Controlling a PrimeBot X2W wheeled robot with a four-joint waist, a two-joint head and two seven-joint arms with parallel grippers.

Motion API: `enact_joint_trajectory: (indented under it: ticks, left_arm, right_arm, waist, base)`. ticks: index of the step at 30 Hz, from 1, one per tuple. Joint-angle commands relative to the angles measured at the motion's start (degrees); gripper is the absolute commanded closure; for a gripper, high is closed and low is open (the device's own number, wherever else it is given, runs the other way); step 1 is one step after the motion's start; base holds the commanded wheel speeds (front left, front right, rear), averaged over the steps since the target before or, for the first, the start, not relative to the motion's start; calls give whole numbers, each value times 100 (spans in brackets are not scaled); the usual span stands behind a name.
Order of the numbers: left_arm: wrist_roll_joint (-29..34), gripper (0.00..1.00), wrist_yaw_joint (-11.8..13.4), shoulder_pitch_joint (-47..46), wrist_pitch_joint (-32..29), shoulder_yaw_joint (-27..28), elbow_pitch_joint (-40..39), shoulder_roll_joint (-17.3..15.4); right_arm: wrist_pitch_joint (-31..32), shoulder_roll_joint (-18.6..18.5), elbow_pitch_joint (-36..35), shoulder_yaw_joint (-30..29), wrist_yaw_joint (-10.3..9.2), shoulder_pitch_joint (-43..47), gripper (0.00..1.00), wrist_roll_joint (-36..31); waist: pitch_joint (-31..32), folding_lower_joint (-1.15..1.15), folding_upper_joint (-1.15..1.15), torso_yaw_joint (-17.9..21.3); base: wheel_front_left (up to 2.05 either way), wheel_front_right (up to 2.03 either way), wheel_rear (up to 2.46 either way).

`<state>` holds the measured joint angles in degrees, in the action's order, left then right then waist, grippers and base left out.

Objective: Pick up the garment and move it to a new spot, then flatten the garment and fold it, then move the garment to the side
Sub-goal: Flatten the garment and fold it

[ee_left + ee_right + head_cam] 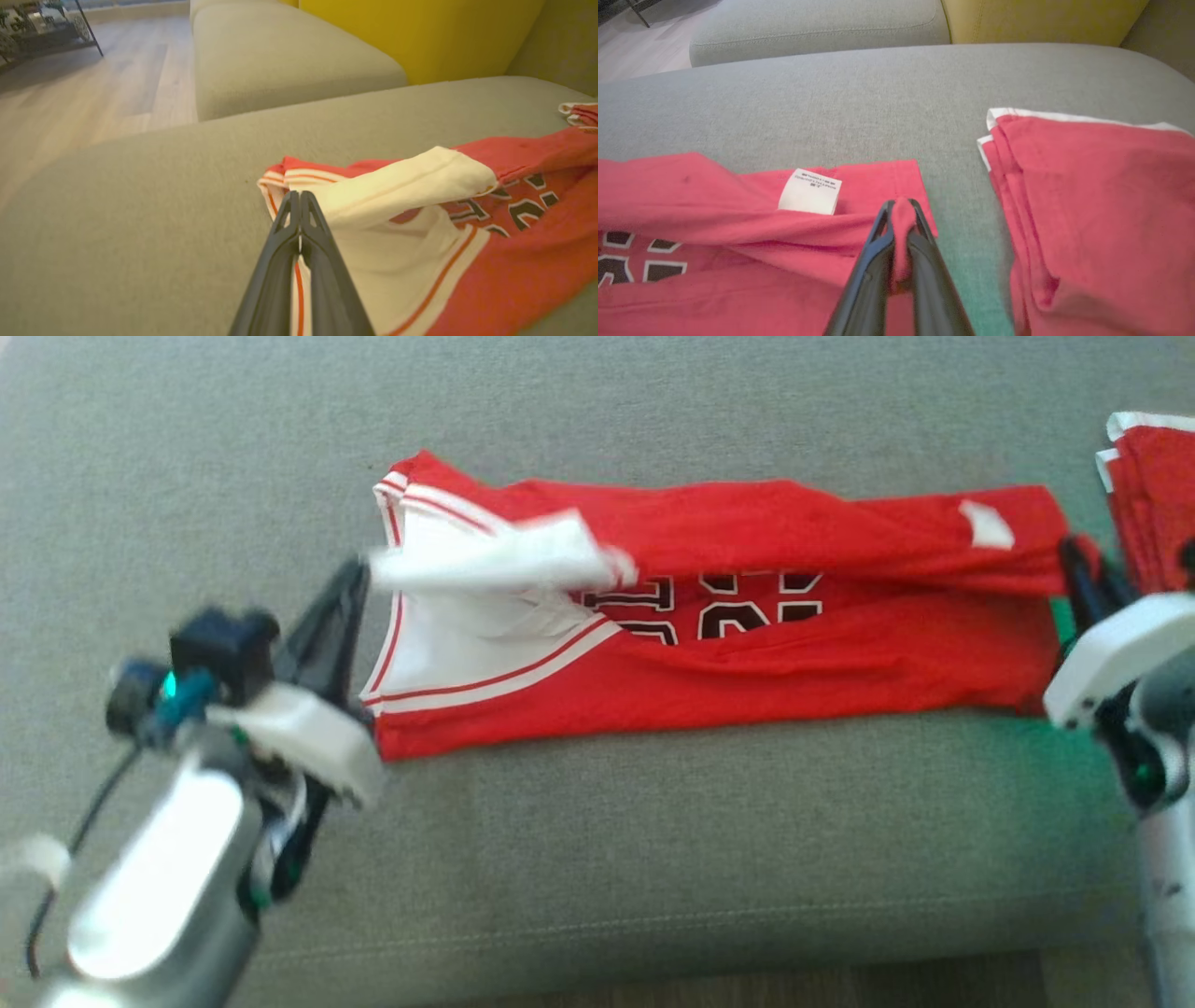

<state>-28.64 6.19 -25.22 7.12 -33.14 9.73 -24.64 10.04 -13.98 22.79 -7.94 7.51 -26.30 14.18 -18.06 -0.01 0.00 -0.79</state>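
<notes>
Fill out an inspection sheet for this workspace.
Surface: grey sofa, flat.
Job's things: red jersey lying lengthwise, partly folded, white flap turned over.
Clutter: folded red garment beside the jersey, apart from it.
Pincers: left pincer shut on jersey's white-trimmed end; right pincer shut on its red hem.
Cables: black cable, off the jersey.
Surroundings: wood floor, yellow cushion, second grey seat.

A red jersey (747, 644) with white, red-striped trim and black, white-edged lettering lies stretched sideways and folded lengthwise on the grey sofa cushion (597, 859), a white flap (495, 560) raised over its left end and a white label (986, 525) near its right.
</notes>
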Motion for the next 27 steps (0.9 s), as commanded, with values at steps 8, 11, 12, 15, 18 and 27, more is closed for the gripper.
enact_joint_trajectory:
  ticks: [8, 11, 12, 15, 18, 27]
  left_arm:
    - [-240, 100, 386, 712, 163, 194, -143, -18]
    - [-259, 35, 426, 825, 303, 149, -37, 116]
    - [-263, 0, 463, 856, 367, 155, -19, 173]
    - [-201, 0, 600, 962, 543, 161, 21, 316]
    - [-45, 0, 815, 1122, 677, 167, -5, 450]
    - [475, 0, 1200, 1649, 784, 86, -209, 991]
  right_arm:
    - [257, 240, -553, -88, -2, 531, 58, -49]
    - [169, 384, -578, -322, -2, 640, 0, 2]
    - [151, 478, -580, -436, -2, 676, 0, 99]
    - [113, 675, -584, -752, -2, 820, 0, 295]
    - [21, 842, -534, -1104, -2, 903, 0, 451]
    - [-51, 1080, 227, -1517, -2, 382, 0, 419]
  waist:
    - [102, 1, 0, 96]
    - [191, 1, 0, 94]
    - [229, 1, 0, 90]
    - [371, 1, 0, 86]
    - [528, 1, 0, 103]
    - [821, 1, 0, 56]
  base:
    - [0, 0, 0]
    - [0, 0, 0]
    - [0, 0, 0]
    - [0, 0, 0]
    - [0, 0, 0]
    - [0, 0, 0]
